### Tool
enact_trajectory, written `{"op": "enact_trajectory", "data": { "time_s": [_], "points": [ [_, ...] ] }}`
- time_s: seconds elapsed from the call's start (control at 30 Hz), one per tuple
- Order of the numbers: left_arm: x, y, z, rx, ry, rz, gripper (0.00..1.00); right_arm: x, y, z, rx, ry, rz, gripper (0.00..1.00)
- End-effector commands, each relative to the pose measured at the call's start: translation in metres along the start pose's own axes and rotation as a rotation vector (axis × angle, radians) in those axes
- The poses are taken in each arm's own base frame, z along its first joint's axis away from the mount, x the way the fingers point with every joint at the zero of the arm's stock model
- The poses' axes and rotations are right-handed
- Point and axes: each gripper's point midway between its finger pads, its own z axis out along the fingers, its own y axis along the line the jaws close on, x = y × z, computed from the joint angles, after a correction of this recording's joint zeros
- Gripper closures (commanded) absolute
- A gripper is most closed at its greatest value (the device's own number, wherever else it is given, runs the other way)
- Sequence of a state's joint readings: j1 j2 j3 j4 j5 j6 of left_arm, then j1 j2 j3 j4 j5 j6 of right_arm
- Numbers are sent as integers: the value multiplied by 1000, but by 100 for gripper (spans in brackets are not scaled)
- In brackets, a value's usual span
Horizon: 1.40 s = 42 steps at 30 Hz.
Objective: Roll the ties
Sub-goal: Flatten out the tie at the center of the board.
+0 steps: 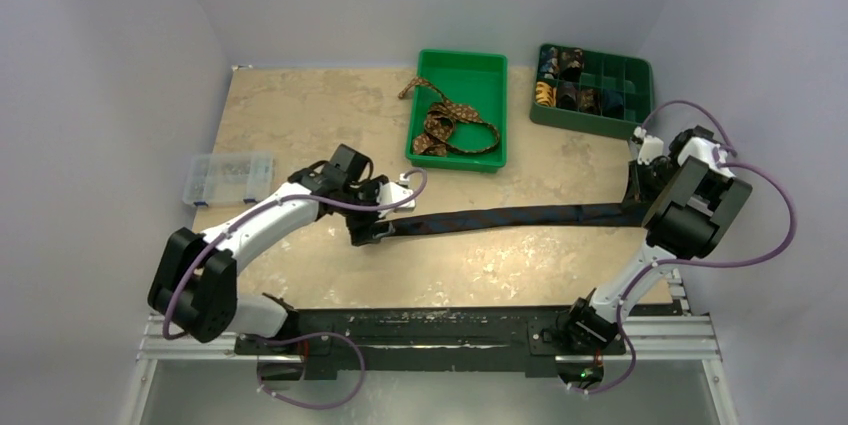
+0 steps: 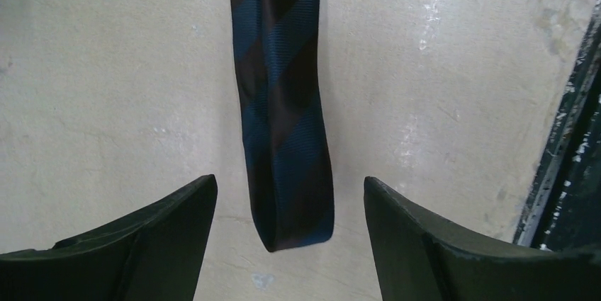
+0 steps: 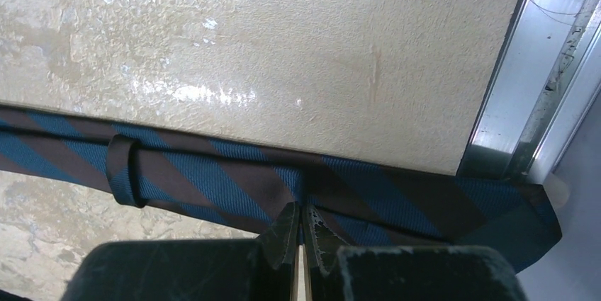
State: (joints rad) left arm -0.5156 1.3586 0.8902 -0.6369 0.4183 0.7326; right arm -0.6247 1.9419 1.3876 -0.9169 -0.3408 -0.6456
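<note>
The striped navy tie (image 1: 520, 215) lies stretched out flat across the surface (image 1: 300, 115). Its folded middle sits between the fingers of the left tool (image 2: 289, 184), which stands wide open and grips nothing. The right tool (image 3: 302, 210) is pinched fully shut on one edge of the tie near its wide end, at the right edge of the surface. The fabric looks light, limp and slick, so it will likely slip or uncoil unless kept taut. The folded end seems the best place to take hold, gripped across its full width. A brown tie (image 1: 450, 125) lies in the green tray (image 1: 470, 80).
</note>
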Motion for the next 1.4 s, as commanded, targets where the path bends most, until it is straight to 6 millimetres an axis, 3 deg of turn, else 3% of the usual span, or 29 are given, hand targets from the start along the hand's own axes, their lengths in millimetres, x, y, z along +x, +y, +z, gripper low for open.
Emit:
{"op": "enact_trajectory", "data": {
  "time_s": [0.0,0.2,0.47,0.6,0.73,0.8,0.87,1.03,1.1,1.23,1.37],
  "points": [
    [-21,19,17,-34,-34,171,23,-13,-16,-6,39,-47,37,100],
    [-50,14,47,27,-9,206,1,-13,-19,-6,52,-47,35,100],
    [-99,11,87,56,57,140,1,-17,-25,-6,63,-54,40,100],
    [-112,1,107,83,85,152,4,-17,-27,-5,64,-54,46,100],
    [-108,-9,123,121,128,160,5,-14,-27,-2,57,-43,50,100],
    [-104,-13,128,138,139,159,8,-13,-26,0,54,-37,47,100],
    [-101,-13,130,142,151,155,19,-12,-26,1,52,-35,48,100],
    [-94,-19,129,175,153,161,60,-11,-28,1,53,-28,37,100],
    [-94,-20,126,192,142,147,71,-13,-29,0,55,-31,33,100],
    [-92,-18,123,227,144,107,79,-14,-30,-2,54,-35,25,100],
    [-86,-18,117,287,138,121,79,-11,-31,1,50,-24,22,100]
  ]
}}
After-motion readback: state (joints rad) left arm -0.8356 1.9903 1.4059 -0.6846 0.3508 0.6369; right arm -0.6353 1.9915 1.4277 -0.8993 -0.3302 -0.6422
